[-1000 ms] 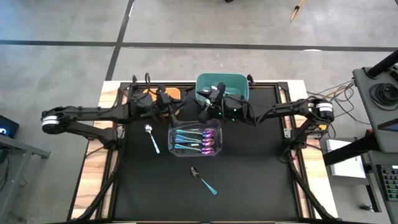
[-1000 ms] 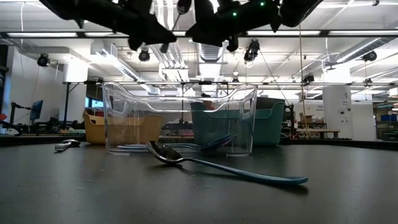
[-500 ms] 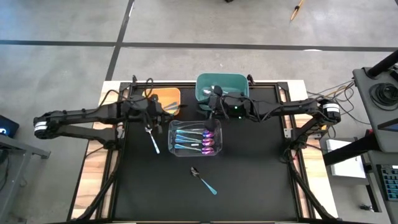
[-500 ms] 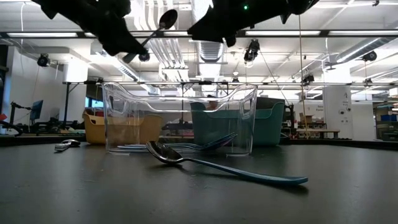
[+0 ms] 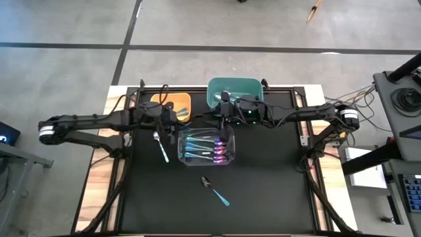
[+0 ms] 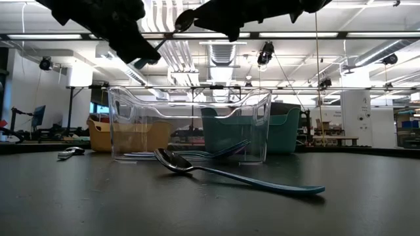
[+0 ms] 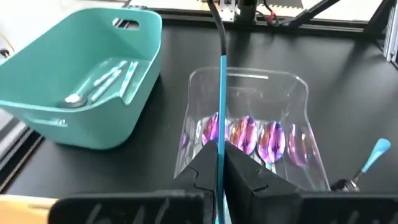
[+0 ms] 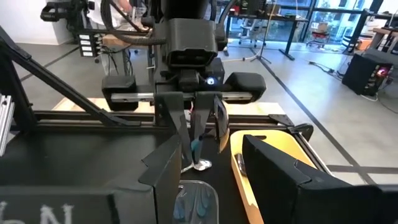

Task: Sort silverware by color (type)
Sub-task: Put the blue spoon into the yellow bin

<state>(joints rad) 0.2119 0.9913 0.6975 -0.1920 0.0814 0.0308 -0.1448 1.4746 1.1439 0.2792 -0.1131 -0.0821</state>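
left claw (image 7: 219,163) is pinched tight on a spoon w/ a thin blue handle (image 7: 222,99), held up in the air just left of the clear bin (image 5: 206,146). looks like a handoff imo: the right claw (image 5: 222,118) hangs right across from it over the clear bin's back edge, fingers partly open, nothing in them.

a silver spoon (image 5: 160,145) lies loose on the desk (image 5: 263,191) left of the clear bin, a dark-bowled one (image 5: 215,189) in front of it. purple-bowled ones sit in the clear bin, a few silver in the teal bin (image 5: 235,90), orange bin (image 5: 172,103) at back left.

risks: both claws are v close together, so a small misalignment could knock them, or the spoon slips and drops into the purple pile, wrong color. handle's skinny, could twist in the grip.

room-wise: tight betw bins and arms at the back, front half of the desk is mostly open apart from the dark spoon.
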